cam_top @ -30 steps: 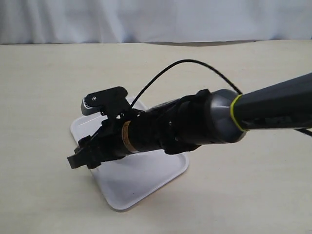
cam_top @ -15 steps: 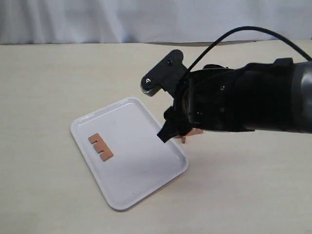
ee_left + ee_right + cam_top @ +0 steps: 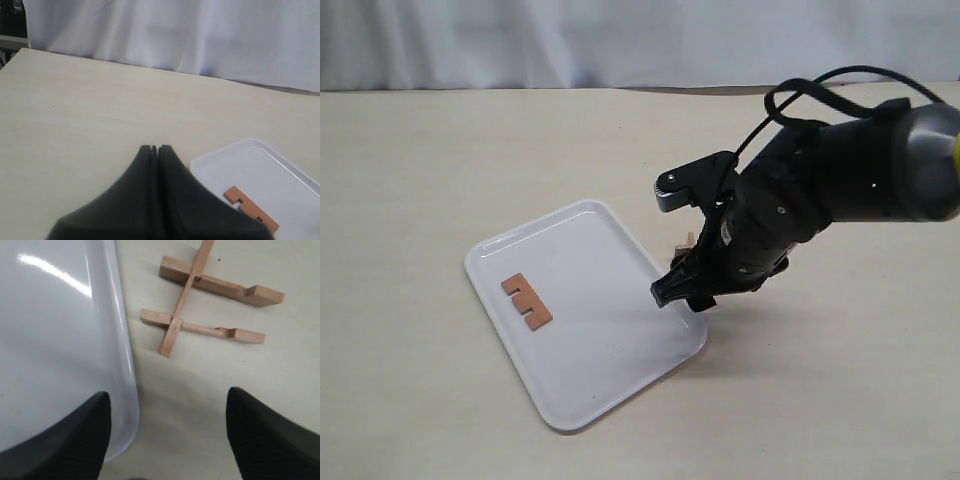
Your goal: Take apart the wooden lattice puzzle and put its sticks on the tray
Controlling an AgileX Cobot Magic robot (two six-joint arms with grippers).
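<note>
The white tray (image 3: 600, 350) lies on the table with one notched stick (image 3: 526, 301) on its left part. What is left of the wooden lattice puzzle (image 3: 180, 322) rests on the table just off the tray's right edge (image 3: 122, 340): two parallel sticks crossed by a third. In the exterior view only a sliver of the puzzle (image 3: 688, 240) shows behind the arm. My right gripper (image 3: 167, 392) hangs open over the tray's rim and bare table, short of the puzzle and holding nothing. My left gripper (image 3: 154, 148) is shut and empty, off to the side of the tray (image 3: 280, 170) and the stick (image 3: 250, 209).
The pale table top (image 3: 420, 180) surrounds the tray on all sides. A white curtain (image 3: 620, 40) hangs along the far edge. The right arm's black cable (image 3: 820, 85) loops above its wrist.
My right gripper has swung from over the tray's left part across to its right edge and is now near the puzzle. The stick on the tray is now uncovered.
</note>
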